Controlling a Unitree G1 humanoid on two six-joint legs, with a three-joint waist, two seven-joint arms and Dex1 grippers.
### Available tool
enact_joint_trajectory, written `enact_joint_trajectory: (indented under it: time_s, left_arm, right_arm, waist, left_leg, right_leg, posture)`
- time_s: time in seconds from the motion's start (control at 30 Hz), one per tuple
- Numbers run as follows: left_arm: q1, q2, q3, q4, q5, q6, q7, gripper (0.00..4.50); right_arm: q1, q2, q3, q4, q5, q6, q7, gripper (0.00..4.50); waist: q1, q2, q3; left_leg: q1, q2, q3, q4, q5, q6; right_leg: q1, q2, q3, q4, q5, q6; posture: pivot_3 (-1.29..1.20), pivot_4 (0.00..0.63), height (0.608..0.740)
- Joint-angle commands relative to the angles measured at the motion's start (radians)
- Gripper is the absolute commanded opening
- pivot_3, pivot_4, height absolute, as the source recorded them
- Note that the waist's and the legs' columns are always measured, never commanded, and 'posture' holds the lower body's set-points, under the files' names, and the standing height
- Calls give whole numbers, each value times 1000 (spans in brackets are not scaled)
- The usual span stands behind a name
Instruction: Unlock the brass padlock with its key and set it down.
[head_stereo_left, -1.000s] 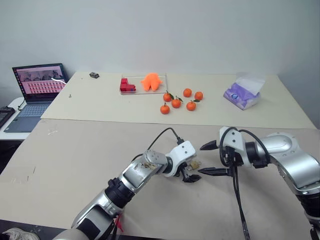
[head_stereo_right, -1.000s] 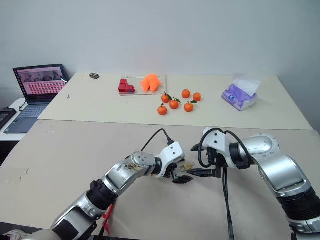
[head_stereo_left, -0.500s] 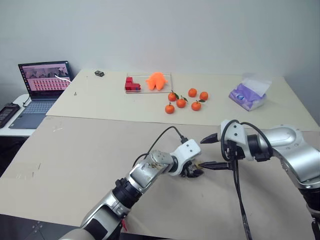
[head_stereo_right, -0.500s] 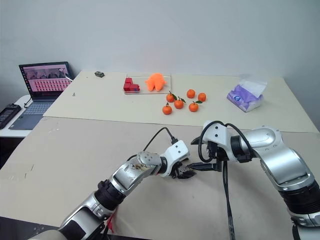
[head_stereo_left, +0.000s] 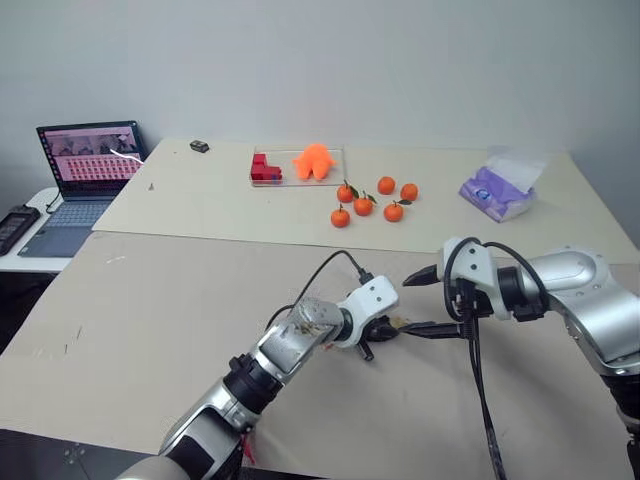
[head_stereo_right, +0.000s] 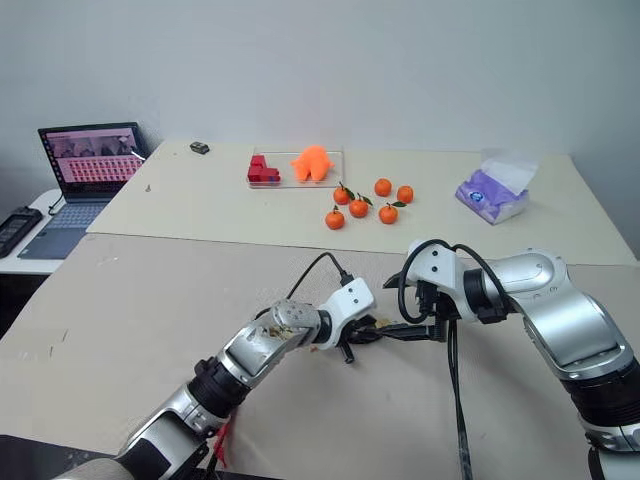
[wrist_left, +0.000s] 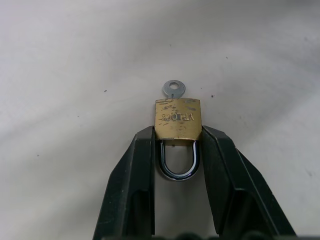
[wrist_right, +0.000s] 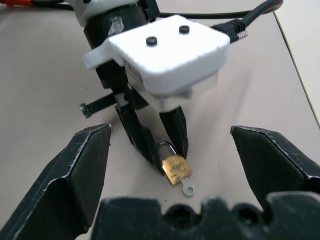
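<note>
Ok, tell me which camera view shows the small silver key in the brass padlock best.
The left wrist view: the small silver key sticks out of the brass padlock, close and unobstructed. The right wrist view shows it smaller, beyond the left gripper. In the eye views it is too small to tell.

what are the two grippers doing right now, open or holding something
left gripper: closed on the brass padlock, key in it.
right gripper: open, holding nothing.
</note>
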Motion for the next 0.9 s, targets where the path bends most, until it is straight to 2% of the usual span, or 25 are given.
enact_joint_trajectory:
  time_s: [0.03, 0.17, 0.37, 0.63, 0.9]
  left_arm:
    - [7, 94, 45, -49, -27, -36, -99, 824]
    - [10, 261, 148, -84, -105, -84, -259, 824]
    - [-44, 362, 278, -27, -275, -67, -499, 824]
    - [-173, 365, 295, 107, -400, -5, -740, 824]
    - [-234, 352, 219, 239, -322, -109, -860, 824]
  right_arm:
    - [-8, -15, -13, -19, 5, -11, 7, 4500]
    - [11, -32, -11, 10, -23, -61, 20, 4500]
    - [67, -15, 5, -8, -44, -122, 2, 4500]
    - [96, 43, -11, -95, -11, -100, -47, 4500]
    - [79, 34, -73, -173, 61, -41, -70, 4500]
  waist:
    - [-3, 0, 0]
    - [-2, 1, 0]
    - [15, 3, 0]
    - [24, 2, 0]
    - [19, 1, 1]
  left_leg:
    - [0, 0, 0, 0, 0, 0]
    - [3, 2, 0, 0, 0, 0]
    - [2, 2, 0, 1, 0, 0]
    - [-4, -1, 0, 4, 0, 0]
    - [-3, 1, 0, 5, 0, 1]
  right_leg:
    - [0, 0, 0, 0, 0, 0]
    - [-2, 1, -1, 0, 0, 0]
    - [-4, -2, -5, 1, 0, 0]
    - [-10, -2, -5, 6, 0, 0]
    - [-12, 0, -5, 9, 0, 0]
  posture:
    - [0, 150, 673]
    - [0, 150, 673]
    - [0, 150, 673]
    - [0, 150, 673]
    - [0, 150, 673]
